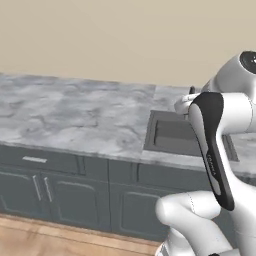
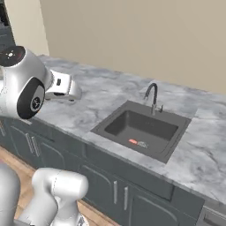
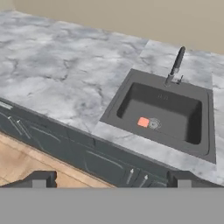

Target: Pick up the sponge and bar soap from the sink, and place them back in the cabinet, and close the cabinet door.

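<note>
The sink [image 3: 202,144] is a dark grey basin set in the marble counter; I also see it in the right base view [image 2: 178,132] and, partly behind my arm, in the left base view [image 1: 165,131]. The bar soap [image 3: 143,122] lies flat on the basin floor just left of the drain, a small pink-red bar [image 2: 133,141]. My gripper [image 3: 111,180] is open, its two dark fingertips spread wide with nothing between them. It is high above the counter's front edge, left of and well short of the sink. The sponge, the cabinet and the cabinet door are out of view.
A curved metal faucet [image 3: 176,65] stands at the sink's back edge. Grey marble counter [image 3: 57,74] stretches left of the basin. Dark base cabinets [image 1: 75,195] with bar handles run below, above a wooden floor [image 1: 50,240]. A beige wall [image 2: 145,35] backs the counter.
</note>
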Controlling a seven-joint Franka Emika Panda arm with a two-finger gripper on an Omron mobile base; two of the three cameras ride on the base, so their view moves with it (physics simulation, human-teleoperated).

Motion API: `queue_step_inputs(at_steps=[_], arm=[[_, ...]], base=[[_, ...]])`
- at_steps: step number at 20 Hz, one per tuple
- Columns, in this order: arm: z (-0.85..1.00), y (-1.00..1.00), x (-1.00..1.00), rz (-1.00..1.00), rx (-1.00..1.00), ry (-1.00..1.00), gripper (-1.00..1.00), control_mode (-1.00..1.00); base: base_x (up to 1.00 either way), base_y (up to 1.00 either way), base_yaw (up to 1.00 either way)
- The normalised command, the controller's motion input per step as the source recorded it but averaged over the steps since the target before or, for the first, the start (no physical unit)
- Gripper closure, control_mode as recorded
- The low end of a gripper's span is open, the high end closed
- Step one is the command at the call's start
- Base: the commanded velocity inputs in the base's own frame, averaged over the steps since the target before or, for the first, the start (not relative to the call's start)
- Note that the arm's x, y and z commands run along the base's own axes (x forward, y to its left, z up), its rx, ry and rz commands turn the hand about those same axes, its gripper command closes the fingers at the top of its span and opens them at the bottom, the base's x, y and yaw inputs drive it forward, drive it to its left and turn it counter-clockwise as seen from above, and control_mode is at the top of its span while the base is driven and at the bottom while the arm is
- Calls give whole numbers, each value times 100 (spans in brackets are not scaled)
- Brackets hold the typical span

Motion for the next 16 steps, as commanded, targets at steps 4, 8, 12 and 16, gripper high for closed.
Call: queue_step_inputs(at_steps=[4, 8, 12, 16], arm=[[0, 0, 0, 0, 0, 0, -100, 100], [0, 0, 0, 0, 0, 0, -100, 100], [0, 0, 0, 0, 0, 0, -100, 100], [0, 0, 0, 0, 0, 0, -100, 100]], base=[[33, 26, -45], [13, 31, -43], [12, 39, -40], [38, 37, -30]])
